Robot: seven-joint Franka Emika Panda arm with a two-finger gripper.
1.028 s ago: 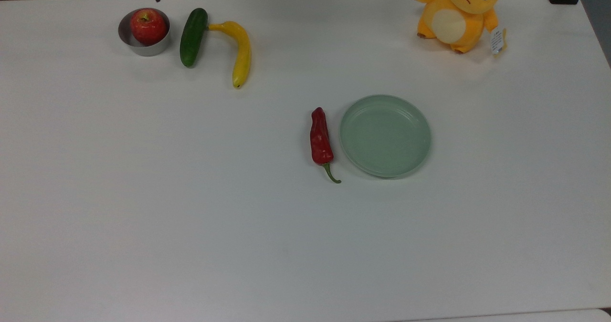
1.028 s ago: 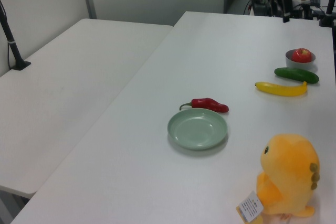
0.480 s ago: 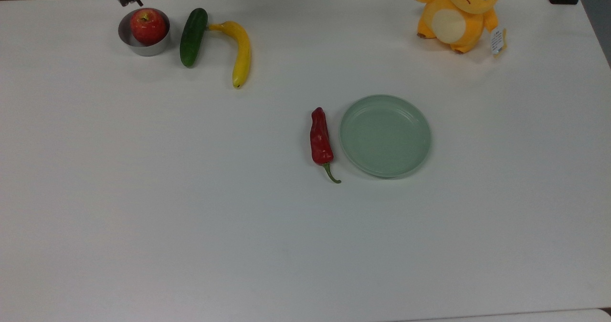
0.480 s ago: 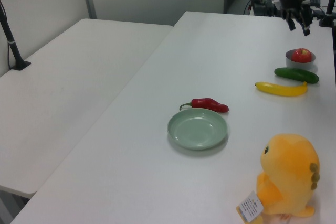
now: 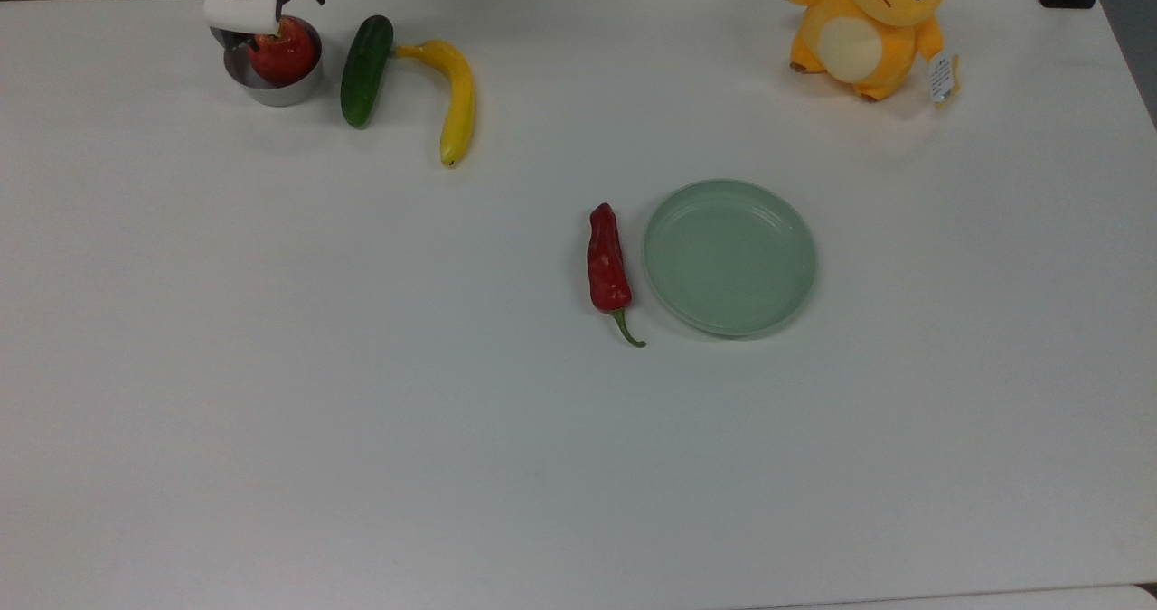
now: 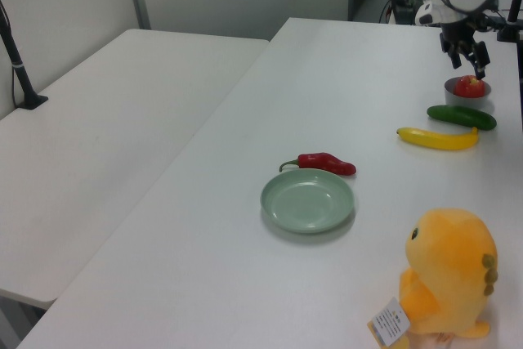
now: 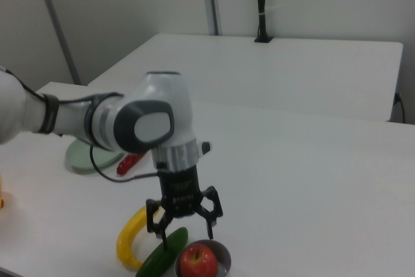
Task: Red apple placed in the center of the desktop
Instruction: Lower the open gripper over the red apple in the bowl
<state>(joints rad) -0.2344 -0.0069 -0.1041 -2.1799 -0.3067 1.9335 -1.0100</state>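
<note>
Since a second ago the claw (image 7: 185,223) has swung in over the far corner and now hangs spread apart just above the apple (image 7: 198,261). Near to far in the left view, the worktop (image 6: 245,284) carries a plush toy (image 6: 448,274), plate (image 6: 308,200), pepper (image 6: 325,163), banana (image 6: 438,138), cucumber (image 6: 462,117), then the apple in its metal bowl (image 6: 467,93).

Pincer (image 7: 186,225) pointing down, fingers spread

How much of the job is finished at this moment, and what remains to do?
Nothing is finished: the small glossy red apple sits in the round metal bowl near a corner of the plain white desktop. In hand: the end effector hovers open above the apple, not touching it. Left: descend, grasp, lift, carry and release it in the desktop's middle, beside the long red chili pepper.
</note>
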